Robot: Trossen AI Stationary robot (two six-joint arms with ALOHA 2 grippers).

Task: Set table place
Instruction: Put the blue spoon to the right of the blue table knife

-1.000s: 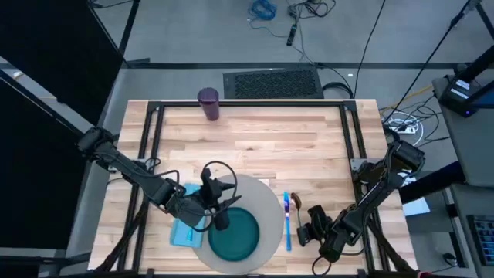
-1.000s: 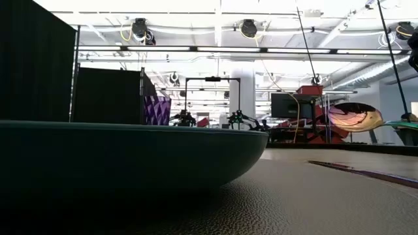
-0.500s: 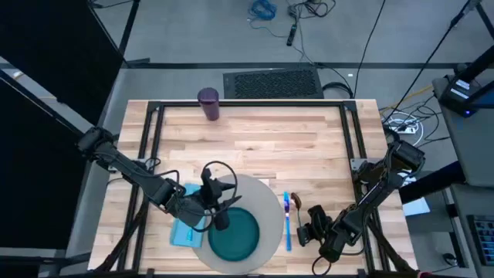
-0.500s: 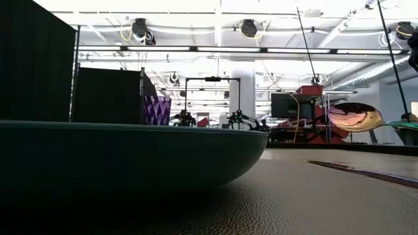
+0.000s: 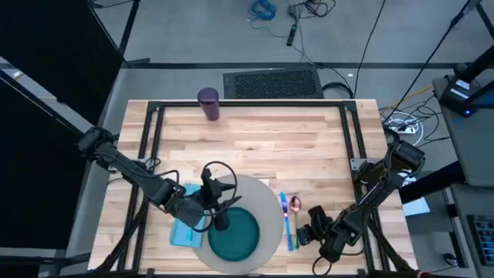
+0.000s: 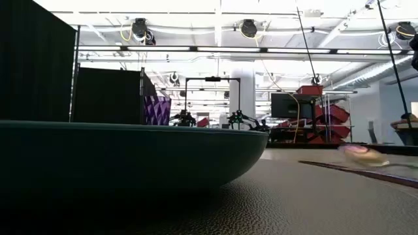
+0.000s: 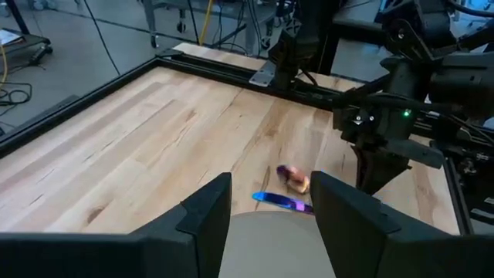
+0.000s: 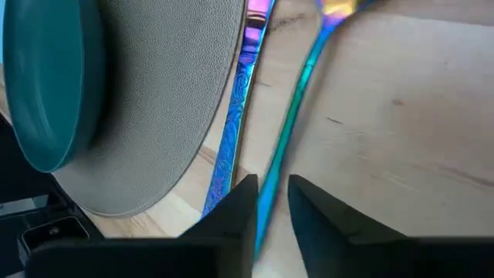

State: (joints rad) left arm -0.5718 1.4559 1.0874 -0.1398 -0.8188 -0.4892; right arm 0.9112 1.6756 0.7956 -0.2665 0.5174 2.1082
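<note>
The right gripper [image 5: 307, 234] sits low at the worktop's [image 5: 262, 139] near right edge, jaws spread slightly with the spoon's [image 8: 297, 100] green handle lying between them, though whether they touch it cannot be told. The spoon lies just beside the blue knife [image 5: 285, 218], which hugs the grey mat's [image 5: 266, 202] right edge. The left gripper [image 5: 219, 202], jaws spread and empty, hovers over the teal plate [image 5: 235, 235] on the mat, with the napkin [image 5: 185, 229] under that arm and the purple cup [image 5: 208, 103] well apart at the far edge.

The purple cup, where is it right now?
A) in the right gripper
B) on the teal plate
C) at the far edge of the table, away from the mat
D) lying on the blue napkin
C: in the high view the purple cup stands alone near the table's far edge, well apart from the grey mat and the teal plate.
</note>
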